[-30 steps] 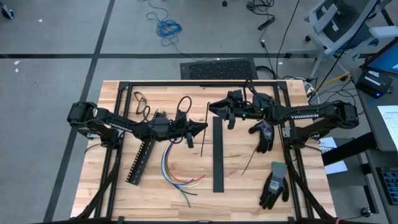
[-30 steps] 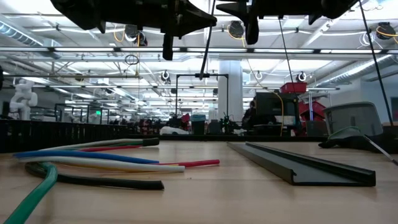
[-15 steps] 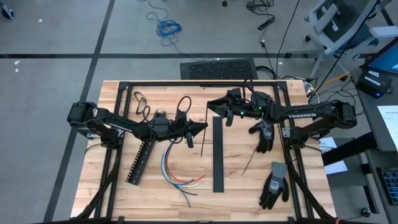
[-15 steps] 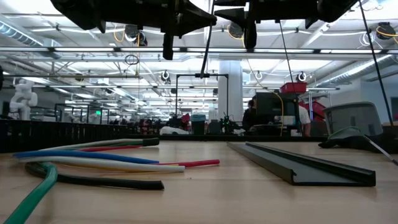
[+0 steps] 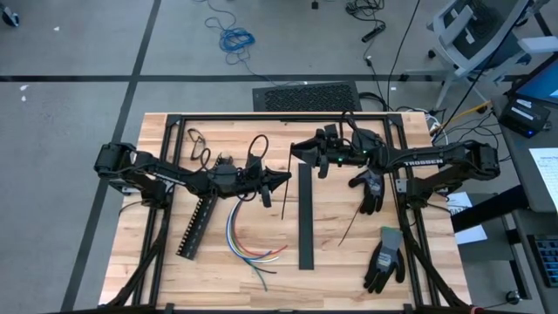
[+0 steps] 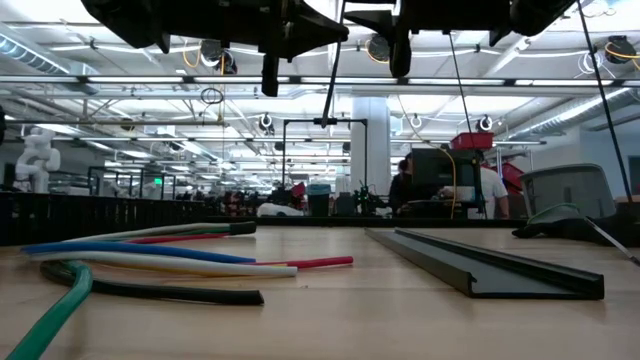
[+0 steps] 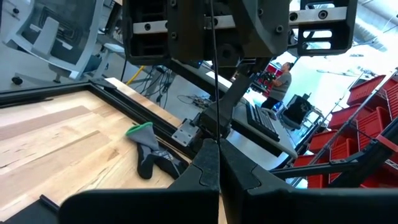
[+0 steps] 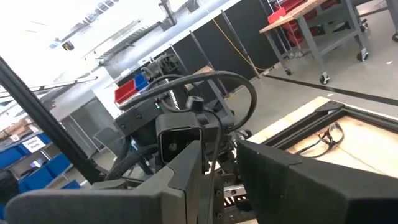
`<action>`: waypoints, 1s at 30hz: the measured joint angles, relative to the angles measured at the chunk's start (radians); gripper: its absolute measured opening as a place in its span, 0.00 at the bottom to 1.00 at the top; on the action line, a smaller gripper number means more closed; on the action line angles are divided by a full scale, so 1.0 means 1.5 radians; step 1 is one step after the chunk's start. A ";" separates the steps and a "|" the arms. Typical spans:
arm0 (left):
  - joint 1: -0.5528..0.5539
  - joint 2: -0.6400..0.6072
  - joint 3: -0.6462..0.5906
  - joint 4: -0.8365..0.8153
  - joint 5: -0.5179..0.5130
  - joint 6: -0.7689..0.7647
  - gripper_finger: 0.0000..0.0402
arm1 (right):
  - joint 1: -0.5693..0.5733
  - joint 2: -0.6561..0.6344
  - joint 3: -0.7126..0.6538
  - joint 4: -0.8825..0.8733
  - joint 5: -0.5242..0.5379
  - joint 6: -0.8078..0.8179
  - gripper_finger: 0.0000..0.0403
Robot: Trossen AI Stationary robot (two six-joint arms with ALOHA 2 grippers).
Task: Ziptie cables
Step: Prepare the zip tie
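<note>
The cables (image 5: 248, 237) lie loose on the wooden table in a curved bundle of coloured wires, shown up close in the low view (image 6: 150, 250); no gripper touches them. Above them my left gripper (image 5: 285, 179) is shut on a thin black zip tie (image 5: 284, 208) that stands almost upright. Its lower end (image 6: 325, 120) hangs clear of the table. My right gripper (image 5: 301, 150) is raised at the zip tie's upper part and faces the left one. Its fingers are apart, with the strip (image 8: 214, 155) between them. My left gripper pinches the zip tie's strip (image 7: 212, 134) between its two fingers, some way along its length. The fingers come level from the table's left and lie across the strip. The zip tie runs up past them and hangs below, clear of the table. My right gripper's fingers stand either side of the strip; I cannot tell whether they touch it.
A long black channel (image 5: 305, 214) lies right of the cables and a perforated black strip (image 5: 196, 225) lies left of them. Two gloves (image 5: 370, 187) (image 5: 384, 257) and a loose zip tie (image 5: 351, 225) lie on the right. Black loops (image 5: 199, 144) lie at the far left.
My right gripper has rolled a little at its wrist while staying beside the zip tie's upper part. My left gripper, the zip tie and the cables have kept still.
</note>
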 joint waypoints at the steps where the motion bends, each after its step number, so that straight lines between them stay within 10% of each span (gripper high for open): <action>1: 0.000 0.000 0.000 0.000 0.000 0.000 0.00 | 0.000 0.000 0.000 0.001 0.000 0.001 0.24; 30: 0.000 0.000 0.000 0.000 0.000 0.000 0.00 | 0.000 0.026 0.000 0.016 -0.001 0.025 0.10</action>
